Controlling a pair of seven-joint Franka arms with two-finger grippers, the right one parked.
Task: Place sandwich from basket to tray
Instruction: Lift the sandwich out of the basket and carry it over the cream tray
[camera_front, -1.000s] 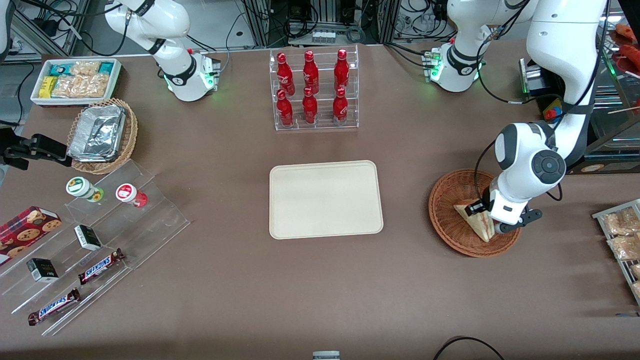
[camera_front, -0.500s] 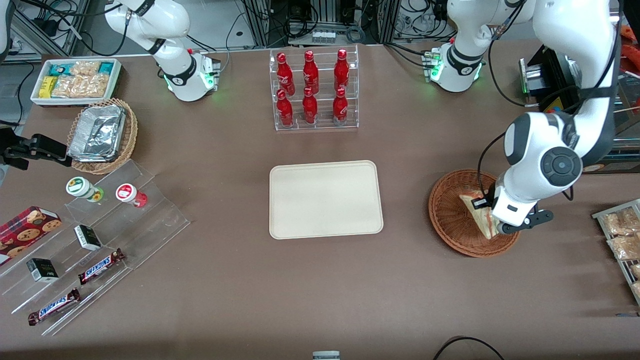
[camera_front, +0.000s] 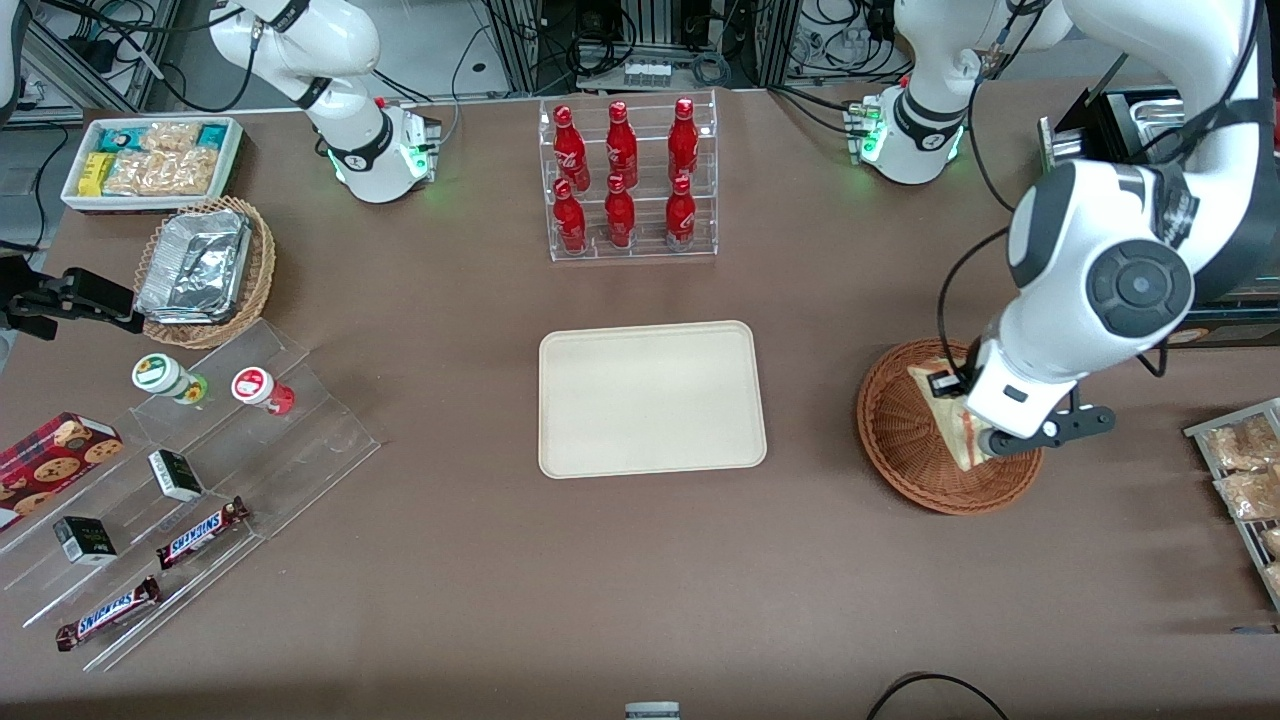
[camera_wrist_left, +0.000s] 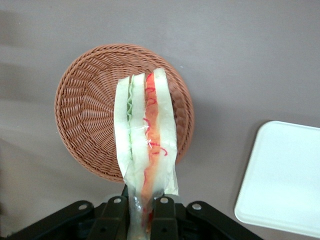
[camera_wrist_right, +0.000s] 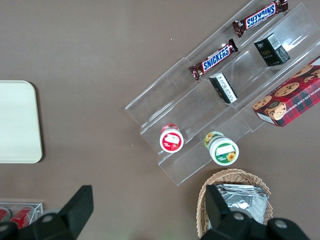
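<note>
My left gripper (camera_front: 968, 428) (camera_wrist_left: 142, 216) is shut on the clear-wrapped sandwich (camera_front: 948, 415) (camera_wrist_left: 146, 132), with both fingers pinching its narrow end. The wedge hangs in the air above the reddish-brown wicker basket (camera_front: 900, 440) (camera_wrist_left: 85, 115), its red and pink filling showing along the cut edge. Nothing else lies in the basket. The cream-beige tray (camera_front: 650, 398) (camera_wrist_left: 285, 185) (camera_wrist_right: 17, 122) lies flat at mid-table, toward the parked arm's end from the basket, and carries nothing.
A clear rack of red bottles (camera_front: 625, 180) stands farther from the front camera than the tray. Snack packets on a rack (camera_front: 1240, 470) lie at the working arm's end. A tan basket of foil trays (camera_front: 205, 270), a white bin (camera_front: 150, 160) and acrylic steps with candy bars (camera_front: 190, 470) sit at the parked arm's end.
The left arm has risen with the sandwich in its gripper, lifting it off the basket floor. The hand now sits higher over the basket.
</note>
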